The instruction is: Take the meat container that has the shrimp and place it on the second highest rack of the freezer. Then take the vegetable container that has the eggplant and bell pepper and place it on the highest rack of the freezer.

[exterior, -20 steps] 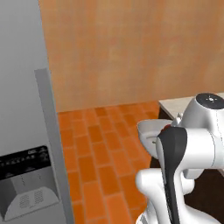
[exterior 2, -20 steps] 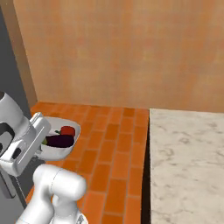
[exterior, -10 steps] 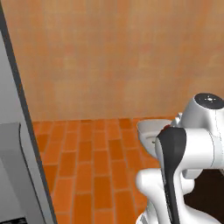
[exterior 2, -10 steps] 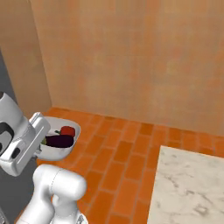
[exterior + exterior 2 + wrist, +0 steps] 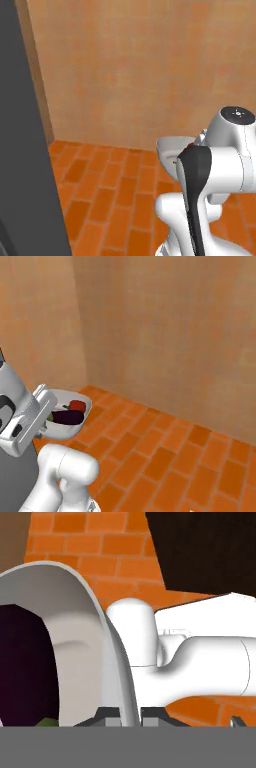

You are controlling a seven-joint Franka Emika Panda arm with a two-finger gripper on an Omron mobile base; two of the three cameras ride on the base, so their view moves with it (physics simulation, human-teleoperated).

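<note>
Orange brick floor (image 5: 107,200) spreads below; a tan wall (image 5: 165,331) rises behind it, meeting at a corner.

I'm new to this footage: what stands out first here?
The white vegetable container, with a red bell pepper and dark eggplant, is held up at the arm's left, over the orange brick floor. The gripper pinches its rim. A dark grey slab fills the left base view's left edge.
</note>
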